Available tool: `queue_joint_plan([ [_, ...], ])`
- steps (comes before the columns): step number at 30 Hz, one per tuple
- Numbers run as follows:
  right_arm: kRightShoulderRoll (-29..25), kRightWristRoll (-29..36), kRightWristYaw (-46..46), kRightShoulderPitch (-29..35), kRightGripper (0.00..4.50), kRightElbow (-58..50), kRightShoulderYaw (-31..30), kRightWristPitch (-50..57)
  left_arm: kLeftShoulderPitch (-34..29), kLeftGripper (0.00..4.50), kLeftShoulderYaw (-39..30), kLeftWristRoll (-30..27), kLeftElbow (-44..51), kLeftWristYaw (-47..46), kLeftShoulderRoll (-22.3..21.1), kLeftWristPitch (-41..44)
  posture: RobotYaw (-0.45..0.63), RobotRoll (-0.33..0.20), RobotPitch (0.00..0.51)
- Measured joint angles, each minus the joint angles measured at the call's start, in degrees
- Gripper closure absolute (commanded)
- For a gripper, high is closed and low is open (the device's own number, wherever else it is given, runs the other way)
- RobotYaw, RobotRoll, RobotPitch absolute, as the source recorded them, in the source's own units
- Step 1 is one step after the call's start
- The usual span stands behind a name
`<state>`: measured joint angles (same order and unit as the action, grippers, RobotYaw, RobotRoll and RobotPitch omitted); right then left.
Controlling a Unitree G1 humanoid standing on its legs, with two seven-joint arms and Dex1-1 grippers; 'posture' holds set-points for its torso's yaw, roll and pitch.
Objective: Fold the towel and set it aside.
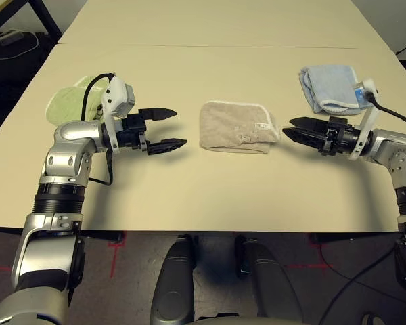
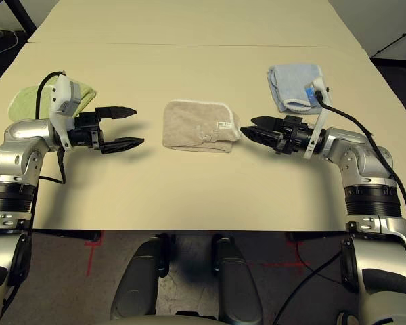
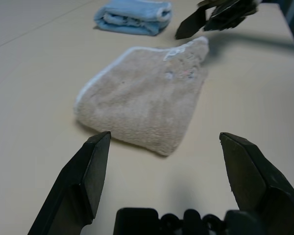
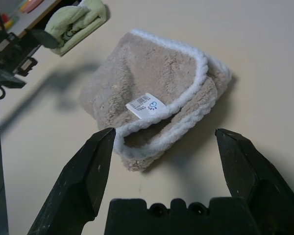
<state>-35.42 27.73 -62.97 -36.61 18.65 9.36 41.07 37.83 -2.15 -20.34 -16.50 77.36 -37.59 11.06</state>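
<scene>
Green towel (image 1: 71, 98) at far left of the table (image 1: 210, 189). Left gripper (image 1: 164, 128) spread wide, empty, aimed at the beige towel (image 1: 235, 126), which lies folded mid-table between both grippers. Right gripper (image 1: 295, 130) also wide, empty, just beside the towel's tagged end. Blue towel (image 1: 328, 87) behind it.

Fluffy beige terry cloth on the towel (image 1: 234, 126), white stitched edging; counter (image 1: 210, 196) smooth and matt; end effector fingers (image 4: 81, 181) matt black plastic.
</scene>
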Motion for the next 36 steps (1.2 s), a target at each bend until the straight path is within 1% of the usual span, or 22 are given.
queue_joint_plan([
  [7,0.5,1.6,1.7,-1.0,0.06,-0.1,0.0,4.0,-2.2,0.00,-2.1,-1.9,0.3,1.2,-5.4,1.5,0.14,0.000,0.203],
  [13,1.5,1.8,1.8,-1.7,0.06,-0.1,-1.4,4.3,-4.8,0.00,-3.4,-2.5,-0.3,3.4,-8.3,0.6,0.14,0.000,0.209],
  [16,1.5,1.8,1.4,-2.0,0.06,0.0,-2.3,4.1,-4.8,0.00,-3.5,-2.5,-1.0,5.0,-9.4,-0.4,0.13,0.000,0.211],
  [18,1.5,1.7,0.9,-2.3,0.06,0.0,-2.6,3.7,-4.4,0.00,-3.5,-2.4,-3.1,6.2,-10.1,-1.1,0.13,0.000,0.213],
  [23,1.5,1.7,0.6,-2.6,0.06,0.6,-3.1,3.6,-1.6,0.00,-3.2,-2.0,-7.2,8.4,-10.3,-2.6,0.12,0.000,0.213],
  [25,2.0,2.4,1.1,-3.0,0.06,0.7,-2.7,5.1,-0.2,0.00,-3.2,-2.0,-7.9,8.6,-10.2,-3.1,0.12,0.000,0.214],
  [30,4.3,6.5,6.1,-4.0,0.06,1.9,0.9,13.5,0.7,0.00,-2.8,-2.0,-9.3,8.6,-9.6,-4.1,0.12,0.000,0.215],
  [36,7.0,8.5,13.0,-7.4,0.06,2.9,3.9,19.2,0.7,0.00,-2.8,-1.9,-9.3,8.6,-9.3,-4.5,0.12,0.000,0.215],
])
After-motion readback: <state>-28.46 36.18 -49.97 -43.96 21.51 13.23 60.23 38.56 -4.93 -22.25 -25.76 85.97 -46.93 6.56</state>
